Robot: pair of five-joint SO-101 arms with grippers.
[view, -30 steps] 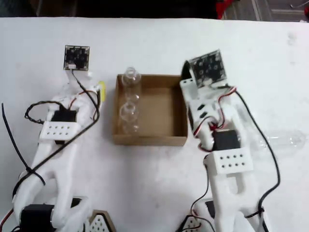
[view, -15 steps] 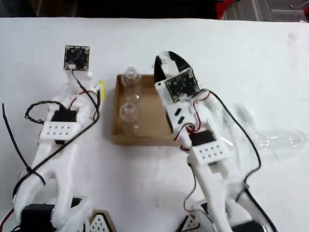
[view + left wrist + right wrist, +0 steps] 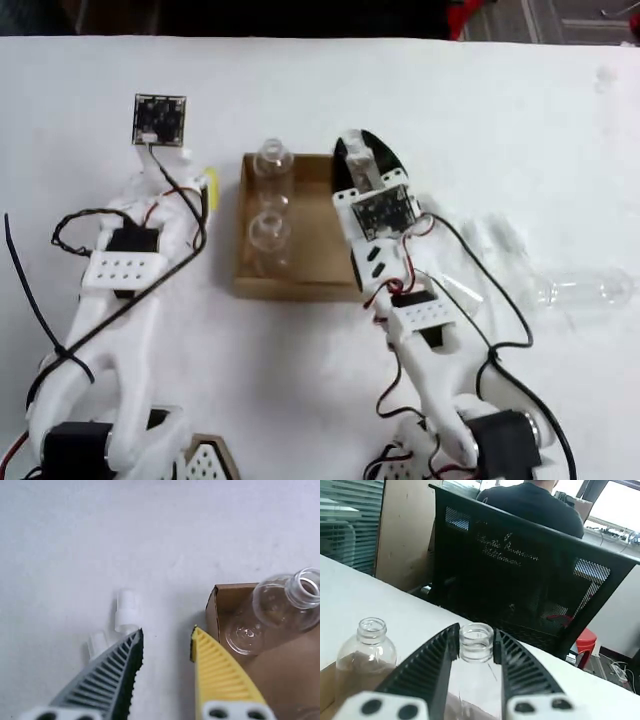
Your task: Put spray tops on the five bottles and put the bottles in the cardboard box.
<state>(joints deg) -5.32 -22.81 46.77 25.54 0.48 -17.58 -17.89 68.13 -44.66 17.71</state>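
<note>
One cardboard box (image 3: pixel 300 290) holds two bottles (image 3: pixel 268 235), both capless, along its left wall. Right arm (image 3: pixel 420 315) has swung in over the box's right side. We read the right gripper (image 3: pixel 476 630) as clamped on a third bottle (image 3: pixel 476 652) by the neck, also with no top. Left gripper (image 3: pixel 166 630) unmoved, fingers apart over the table (image 3: pixel 75 530) beside the spray tops (image 3: pixel 125 611). Our read: capping is being skipped.
</note>
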